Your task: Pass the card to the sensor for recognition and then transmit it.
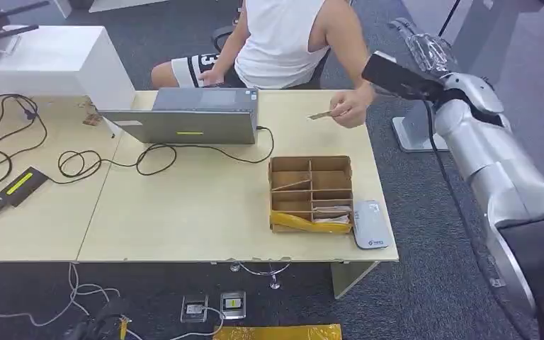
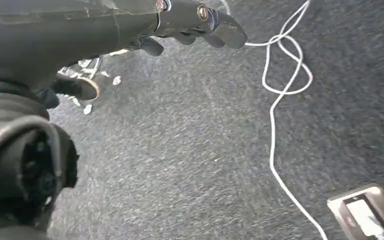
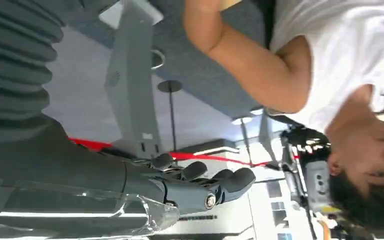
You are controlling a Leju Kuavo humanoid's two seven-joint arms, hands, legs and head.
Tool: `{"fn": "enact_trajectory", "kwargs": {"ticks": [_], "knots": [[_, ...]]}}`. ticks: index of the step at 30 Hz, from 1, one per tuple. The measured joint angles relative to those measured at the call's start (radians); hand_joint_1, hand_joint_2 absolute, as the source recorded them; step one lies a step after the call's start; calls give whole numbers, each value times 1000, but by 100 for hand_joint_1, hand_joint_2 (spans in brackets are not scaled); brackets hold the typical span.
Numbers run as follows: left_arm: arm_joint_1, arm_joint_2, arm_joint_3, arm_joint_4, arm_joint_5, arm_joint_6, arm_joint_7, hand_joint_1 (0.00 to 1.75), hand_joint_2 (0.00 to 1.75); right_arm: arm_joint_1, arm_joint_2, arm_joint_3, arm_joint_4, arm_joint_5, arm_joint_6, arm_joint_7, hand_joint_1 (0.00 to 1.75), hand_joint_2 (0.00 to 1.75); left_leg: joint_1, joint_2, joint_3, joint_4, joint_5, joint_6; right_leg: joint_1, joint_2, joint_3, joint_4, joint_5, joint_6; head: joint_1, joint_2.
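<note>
Beyond the far right corner of the table (image 1: 205, 212), the right hand (image 1: 425, 49) is raised with fingers (image 3: 230, 181) loosely extended, nothing grasped. The card (image 1: 320, 115) is held over that corner by a person's hand (image 1: 352, 106). The left hand (image 2: 190, 25) hangs empty, uncurled, over carpet (image 2: 190, 140).

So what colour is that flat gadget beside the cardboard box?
Pale grey-white, the sensor, clearest in the head view.
</note>
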Motion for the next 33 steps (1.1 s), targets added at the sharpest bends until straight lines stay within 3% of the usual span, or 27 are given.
{"fn": "enact_trajectory", "kwargs": {"ticks": [4,7,11,15,23,33], "knots": [[28,3,0,8,7,11,0,0,0,10,7,-33,-22,-125,85,-105,0,175,0,0,0,0,0,0,0,0,0,0,0,0,0,0],[48,8,0,16,16,19,0,0,0,43,7,-55,-87,-242,194,-128,0,175,0,0,1,0,0,0,0,0,0,0,0,0,0,0],[66,11,2,24,27,28,-2,0,0,143,-21,-77,-262,-405,317,-17,0,175,0,0,2,0,0,0,0,-1,1,-1,0,0,1,0],[82,13,4,29,38,35,-15,0,0,293,-85,-100,-502,-560,435,119,0,175,0,-1,2,0,0,0,0,-1,2,-1,0,0,1,0],[84,19,4,32,48,40,-26,0,0,469,-204,-129,-829,-614,544,225,0,175,0,0,2,0,-1,0,0,0,1,-1,0,0,0,0],[83,21,10,36,55,46,-26,0,0,645,-283,-128,-1052,-588,599,330,0,175,0,1,2,0,-1,-1,0,0,1,-1,0,0,0,0]]}}
